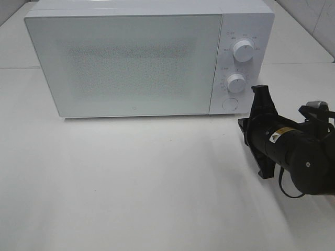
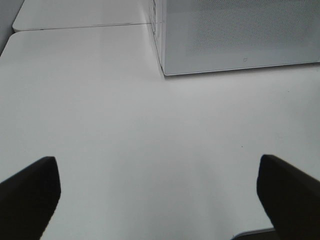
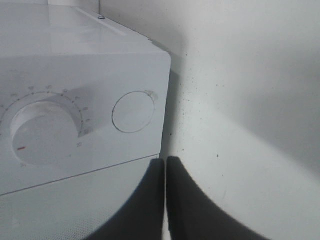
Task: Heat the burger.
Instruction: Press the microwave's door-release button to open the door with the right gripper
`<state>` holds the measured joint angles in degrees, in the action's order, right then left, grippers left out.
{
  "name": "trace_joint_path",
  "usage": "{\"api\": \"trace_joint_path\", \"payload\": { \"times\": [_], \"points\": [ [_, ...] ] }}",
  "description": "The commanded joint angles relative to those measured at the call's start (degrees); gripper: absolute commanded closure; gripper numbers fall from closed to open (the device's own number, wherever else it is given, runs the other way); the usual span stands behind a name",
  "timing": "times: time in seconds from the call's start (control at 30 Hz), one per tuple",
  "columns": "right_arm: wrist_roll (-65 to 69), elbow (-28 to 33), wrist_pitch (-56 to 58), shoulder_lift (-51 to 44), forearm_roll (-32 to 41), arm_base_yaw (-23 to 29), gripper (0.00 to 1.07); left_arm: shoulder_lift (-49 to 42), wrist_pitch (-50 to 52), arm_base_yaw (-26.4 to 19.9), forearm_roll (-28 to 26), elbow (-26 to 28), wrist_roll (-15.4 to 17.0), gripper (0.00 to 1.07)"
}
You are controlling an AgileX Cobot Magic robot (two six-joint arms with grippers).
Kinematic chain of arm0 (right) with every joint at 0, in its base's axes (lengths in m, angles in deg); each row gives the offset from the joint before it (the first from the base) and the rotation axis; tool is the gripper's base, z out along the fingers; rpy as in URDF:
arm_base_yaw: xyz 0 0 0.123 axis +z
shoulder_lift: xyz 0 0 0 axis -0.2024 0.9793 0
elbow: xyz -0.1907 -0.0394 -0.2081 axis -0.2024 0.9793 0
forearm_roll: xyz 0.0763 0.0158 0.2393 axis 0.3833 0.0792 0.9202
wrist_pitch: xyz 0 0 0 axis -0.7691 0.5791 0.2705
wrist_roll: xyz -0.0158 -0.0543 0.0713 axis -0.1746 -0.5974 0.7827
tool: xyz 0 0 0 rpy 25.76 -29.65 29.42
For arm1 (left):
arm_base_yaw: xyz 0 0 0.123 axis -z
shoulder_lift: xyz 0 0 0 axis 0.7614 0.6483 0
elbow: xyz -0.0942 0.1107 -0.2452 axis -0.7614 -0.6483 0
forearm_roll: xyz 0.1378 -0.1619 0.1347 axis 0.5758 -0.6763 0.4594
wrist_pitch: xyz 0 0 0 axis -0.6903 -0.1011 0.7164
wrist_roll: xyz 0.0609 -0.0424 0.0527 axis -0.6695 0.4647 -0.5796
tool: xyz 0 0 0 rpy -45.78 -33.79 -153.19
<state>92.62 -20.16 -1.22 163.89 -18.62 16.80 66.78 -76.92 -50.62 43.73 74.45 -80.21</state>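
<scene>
The burger is out of view in every frame. The white microwave (image 1: pixel 125 63) stands at the back of the table with its door closed. My right gripper (image 1: pixel 260 95) is shut with nothing in it, just right of the microwave's lower right corner. In the right wrist view its closed fingertips (image 3: pixel 164 167) sit a little short of the round door button (image 3: pixel 133 112). My left gripper (image 2: pixel 157 172) is open above bare table, its two dark fingers (image 2: pixel 30 192) wide apart, with the microwave's corner (image 2: pixel 165 70) ahead of it.
The control panel carries an upper knob (image 1: pixel 243 49), a lower knob (image 1: pixel 236 82) and the round button (image 1: pixel 230 103). White tabletop (image 1: pixel 131 178) stretches in front of the microwave. A tiled wall (image 1: pixel 314 15) rises at the back right.
</scene>
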Motion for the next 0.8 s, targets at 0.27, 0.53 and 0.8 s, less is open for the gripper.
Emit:
{"api": "trace_joint_path", "payload": {
  "times": [0.27,0.53,0.8],
  "points": [
    [1.09,-6.13,-0.63,5.04,-3.21,-2.29,1.07,-1.15,0.74,-0.23,-0.11,0.11,0.17,0.06],
    [0.86,-9.34,-0.8,7.45,-3.09,-3.27,1.07,-1.15,0.74,-0.23,-0.11,0.11,0.17,0.06],
    [0.86,-12.49,-0.34,8.31,-5.27,-5.1,1.07,-1.15,0.74,-0.23,-0.11,0.11,0.17,0.06]
  ]
}}
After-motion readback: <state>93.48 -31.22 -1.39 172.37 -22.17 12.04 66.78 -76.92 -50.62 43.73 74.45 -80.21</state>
